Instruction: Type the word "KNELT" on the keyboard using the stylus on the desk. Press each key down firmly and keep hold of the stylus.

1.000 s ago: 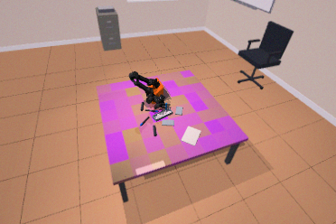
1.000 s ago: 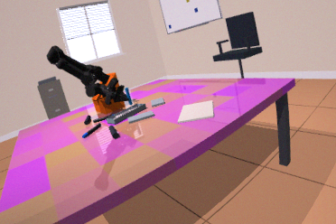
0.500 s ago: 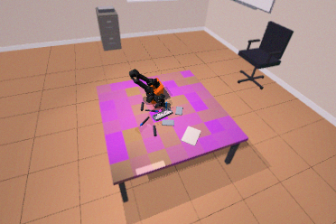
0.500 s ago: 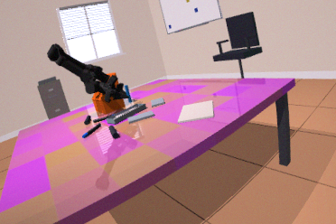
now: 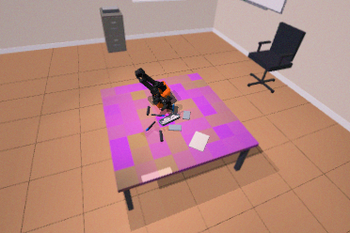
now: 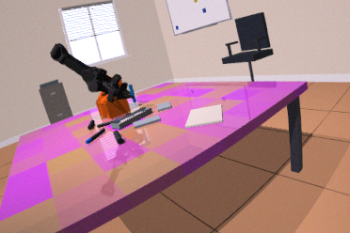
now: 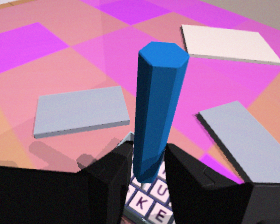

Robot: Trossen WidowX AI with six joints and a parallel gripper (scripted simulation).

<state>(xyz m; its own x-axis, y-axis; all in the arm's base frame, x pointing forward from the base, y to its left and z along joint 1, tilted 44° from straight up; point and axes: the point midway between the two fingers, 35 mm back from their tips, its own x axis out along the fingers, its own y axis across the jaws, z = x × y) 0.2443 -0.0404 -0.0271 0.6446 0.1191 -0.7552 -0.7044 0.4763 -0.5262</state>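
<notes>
The blue stylus (image 7: 161,90) (image 6: 132,93) stands nearly upright, its top leaning slightly right in the wrist view. My gripper (image 7: 148,149) is shut on it. The keyboard (image 5: 169,119) (image 6: 132,119) lies flat on the desk, below the gripper. In the wrist view the K key (image 7: 141,202), the U key (image 7: 162,190) and the E key (image 7: 160,215) show between and below the fingers. The stylus's lower end shows between the fingers, but I cannot tell whether it touches a key. Most other keys are hidden by the fingers.
Two grey-blue blocks (image 7: 82,112) (image 7: 244,142) lie beside the keyboard. A white pad (image 5: 199,141) (image 6: 205,116) (image 7: 229,44) lies farther off. A blue-tipped black marker (image 5: 151,126) (image 6: 95,136) and dark pieces (image 5: 161,135) (image 5: 148,110) lie on the keyboard's other side.
</notes>
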